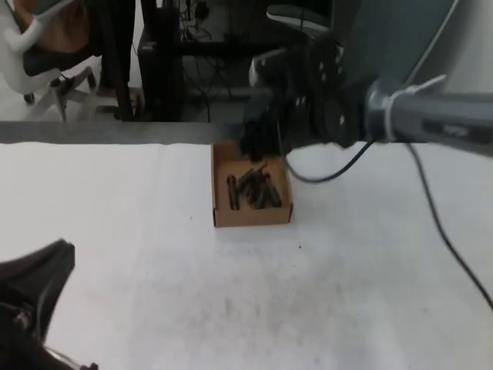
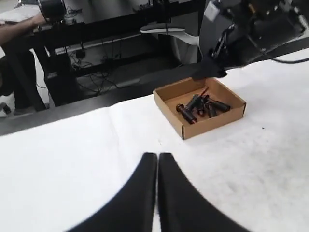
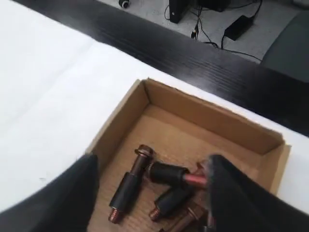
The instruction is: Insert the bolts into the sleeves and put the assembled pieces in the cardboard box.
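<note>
The cardboard box (image 1: 250, 217) stands at the bench's far middle and holds several assembled pieces (image 1: 253, 190), copper bolts in black sleeves. My right gripper (image 1: 260, 140) hangs over the box's far edge. In the right wrist view its fingers stand wide apart, open and holding nothing (image 3: 152, 162), above the box (image 3: 207, 121) and the pieces (image 3: 129, 187). My left gripper (image 2: 157, 164) is shut on nothing, low over the bench, well short of the box (image 2: 212, 121). The high view shows it at the near left corner (image 1: 62, 254). The right gripper (image 2: 206, 73) also shows above the pieces (image 2: 200, 105).
White cloth covers the bench, with free room all around the box. A dark strip (image 1: 108, 132) runs along the far edge. Behind it are desk legs, cables and a chair (image 1: 31, 46). The right arm's cable (image 1: 439, 223) hangs over the right side.
</note>
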